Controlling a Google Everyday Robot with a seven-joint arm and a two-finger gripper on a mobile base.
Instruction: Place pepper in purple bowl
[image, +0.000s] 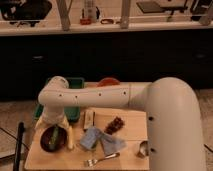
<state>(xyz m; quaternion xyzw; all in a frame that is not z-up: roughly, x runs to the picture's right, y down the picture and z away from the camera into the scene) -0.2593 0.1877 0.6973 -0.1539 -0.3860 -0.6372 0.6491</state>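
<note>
Gripper (54, 126) hangs just above purple bowl (45, 143), near-left on worktop (127, 156). Pepper (55, 136) looks inside. Gripper is open. We'd lift straight.

No text, label or number is readable anywhere, including on the tool (53, 123) above the purple bowl (45, 142).

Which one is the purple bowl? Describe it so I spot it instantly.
Go to the wooden table's lower-left corner in view, just below the gripper. The purple bowl is the dark round dish with the green pepper in it; the orange bowl sits far back.
</note>
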